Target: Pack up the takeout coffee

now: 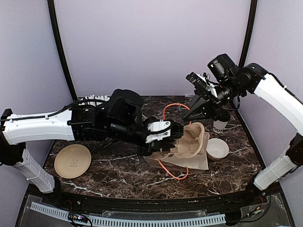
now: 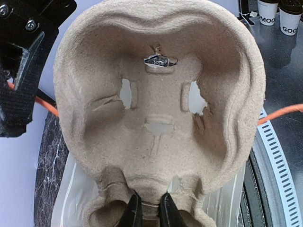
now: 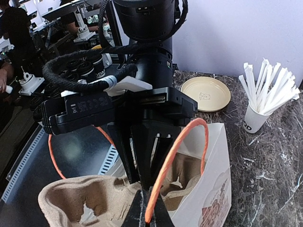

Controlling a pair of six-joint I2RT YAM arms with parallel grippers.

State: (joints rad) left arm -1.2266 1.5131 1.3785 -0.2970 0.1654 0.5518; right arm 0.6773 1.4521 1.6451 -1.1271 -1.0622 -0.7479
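A white takeout coffee cup point(image 1: 220, 124) with black lettering stands at the back right, behind my right arm. In the left wrist view two such cups point(image 2: 268, 12) with black lids show at the top right. My left gripper point(image 1: 180, 132) point(image 2: 150, 213) is shut on the middle of a brown pulp cup carrier point(image 2: 161, 118) point(image 1: 191, 139), held at the mouth of a white paper bag point(image 1: 189, 163) point(image 3: 213, 189). My right gripper point(image 1: 190, 111) point(image 3: 147, 215) is shut on the bag's orange handle point(image 3: 177, 151), holding it up.
A low white bowl point(image 1: 218, 149) sits right of the bag. A beige round plate point(image 1: 72, 161) point(image 3: 206, 93) lies at the front left. A white cup of straws point(image 3: 255, 116) stands at the back left, mostly hidden by my left arm in the top view.
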